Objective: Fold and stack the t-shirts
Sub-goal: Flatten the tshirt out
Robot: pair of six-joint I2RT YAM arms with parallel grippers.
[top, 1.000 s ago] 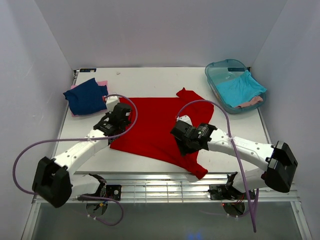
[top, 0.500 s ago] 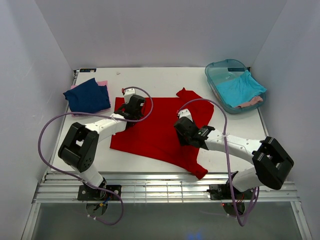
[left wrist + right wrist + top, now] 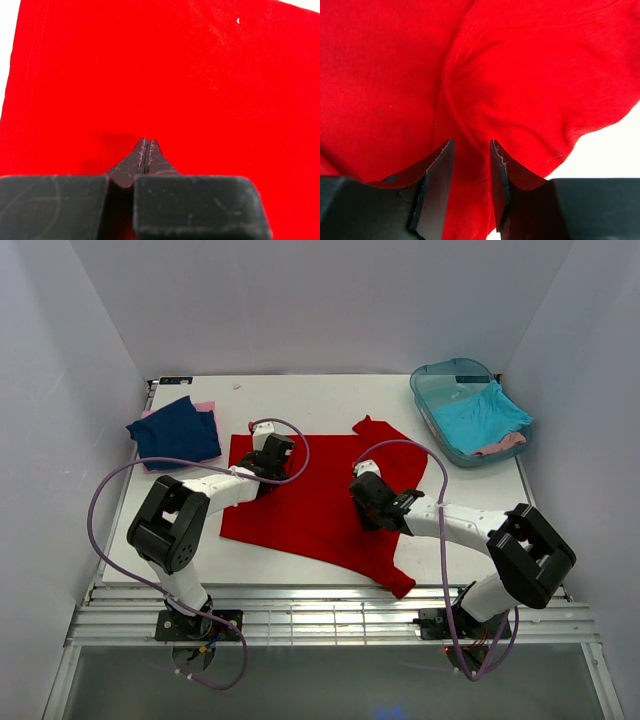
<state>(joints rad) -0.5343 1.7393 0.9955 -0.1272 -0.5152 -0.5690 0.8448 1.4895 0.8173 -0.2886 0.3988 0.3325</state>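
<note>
A red t-shirt (image 3: 320,502) lies spread across the middle of the white surface (image 3: 320,400), mostly flat, with one sleeve pointing toward the far edge and a corner trailing toward the near edge on the right. The left tool (image 3: 145,142) rests on the shirt's far left part, close to its left edge; its two dark fingers are pressed together with no gap between them and their tips touch the cloth, though whether any fabric is caught between them cannot be told. The right tool (image 3: 472,146) sits on the right-hand part of the same shirt, where the cloth is rumpled into soft folds; its jaws stand partly apart, and a raised ridge of red fabric runs into the gap between the fingers, with the bare surface showing just beside it on the right. At the far left of the surface a navy t-shirt (image 3: 175,433) lies folded on top of a pink t-shirt (image 3: 205,406), of which only an edge shows. At the far right corner stands a translucent teal tub (image 3: 440,378), holding a turquoise t-shirt (image 3: 482,415) that hangs over its rim, with a pale pink cloth (image 3: 500,446) tucked beside it at the near end
</note>
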